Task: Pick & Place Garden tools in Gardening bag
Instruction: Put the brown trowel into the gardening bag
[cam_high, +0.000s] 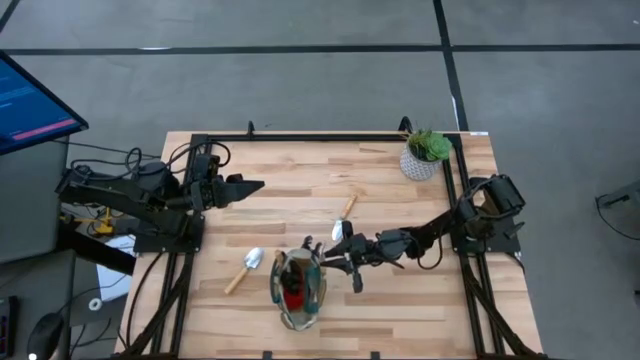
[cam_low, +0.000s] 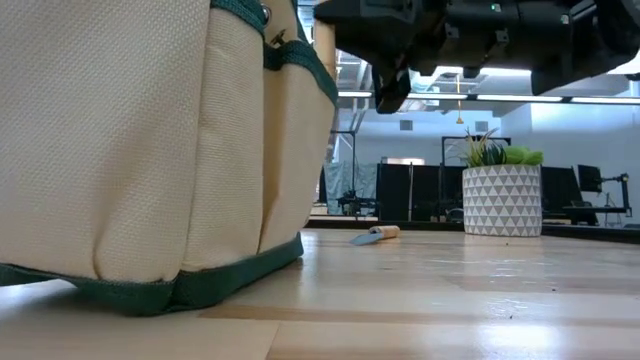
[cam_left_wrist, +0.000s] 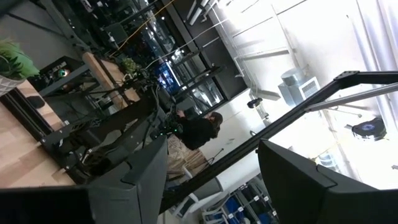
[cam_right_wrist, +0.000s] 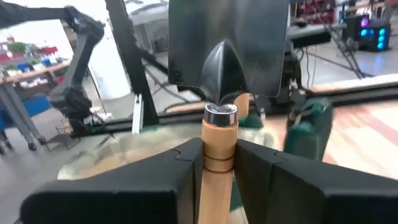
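Note:
The beige gardening bag with green trim (cam_high: 300, 292) stands near the table's front edge; a red item and other tools show inside it. The bag fills the left of the low view (cam_low: 150, 150). My right gripper (cam_high: 324, 260) is above the bag's far right rim, shut on a trowel (cam_right_wrist: 227, 50) with a silver blade and a wooden handle. A second trowel (cam_high: 244, 269) lies flat left of the bag. A third (cam_high: 345, 215) lies behind it on the table and also shows in the low view (cam_low: 375, 235). My left gripper (cam_high: 255, 186) is open and empty at the table's left. My right gripper pinches the trowel's wooden handle (cam_right_wrist: 219, 155) between its two fingers, just below the metal collar. The blade (cam_right_wrist: 227, 43) stands out beyond the fingertips. The trowel is lifted clear of the table, over the bag's rim.
A green plant in a white patterned pot (cam_high: 424, 155) stands at the far right corner and also shows in the low view (cam_low: 502, 198). The third trowel lies between the bag and the pot. A dark frame runs along the table's far edge (cam_high: 330, 138).

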